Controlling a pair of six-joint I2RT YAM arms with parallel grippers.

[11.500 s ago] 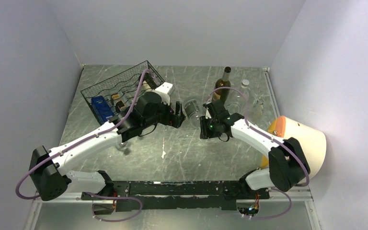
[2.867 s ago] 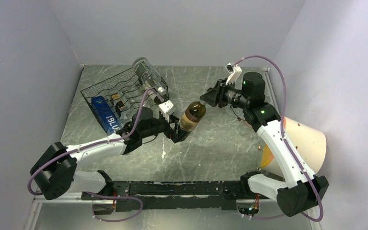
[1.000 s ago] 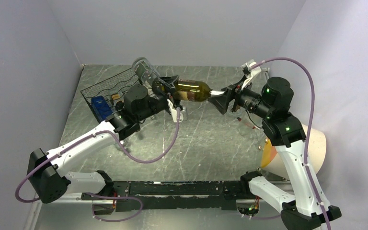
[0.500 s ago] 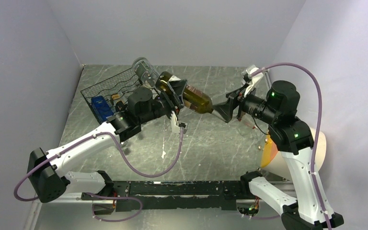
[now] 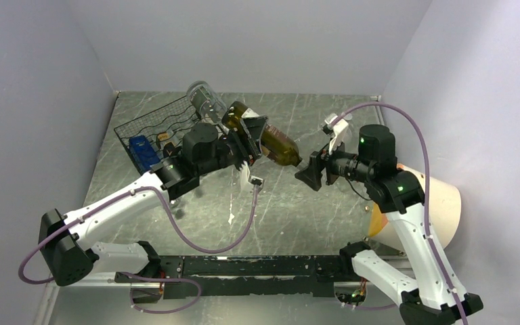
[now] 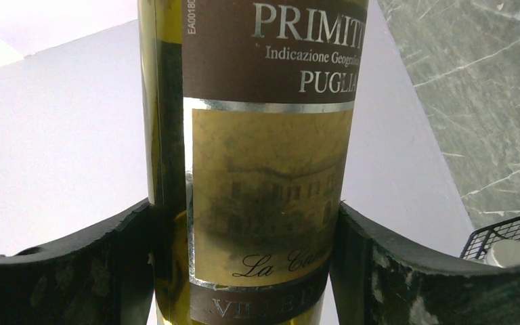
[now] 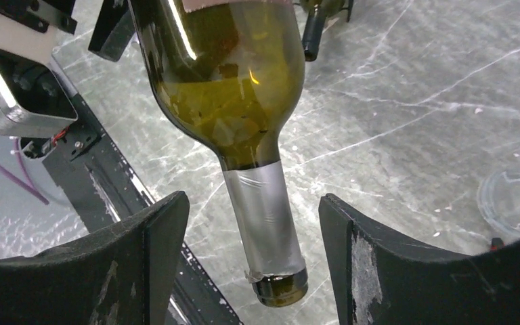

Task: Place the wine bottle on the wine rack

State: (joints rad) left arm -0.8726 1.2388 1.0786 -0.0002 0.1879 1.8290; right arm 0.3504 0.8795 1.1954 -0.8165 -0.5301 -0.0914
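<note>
You have the wine bottle (image 5: 281,147) in the air over the middle of the table, tilted with its neck pointing down and to the right. It is just right of the wine rack (image 5: 162,125) and not resting on it. The left gripper (image 5: 250,137) is clamped across the bottle's brown label, one finger pressed on each side in the left wrist view. The right gripper (image 5: 308,175) sits at the neck end. Its fingers (image 7: 142,264) are spread wide on either side of the silver-foiled neck, touching nothing. The rack stands at the far left of the table (image 5: 298,217), a grey-green marble-patterned surface with white veins. A clear bottle (image 5: 203,100) lies on the rack's top, close to the wine bottle's base, and a blue box (image 5: 142,153) sits at its near-left end. Plain pale walls (image 5: 244,40) close in on the left, far and right sides. A cream and orange cone-shaped object (image 5: 437,203) leans at the right wall, behind the right arm.
</note>
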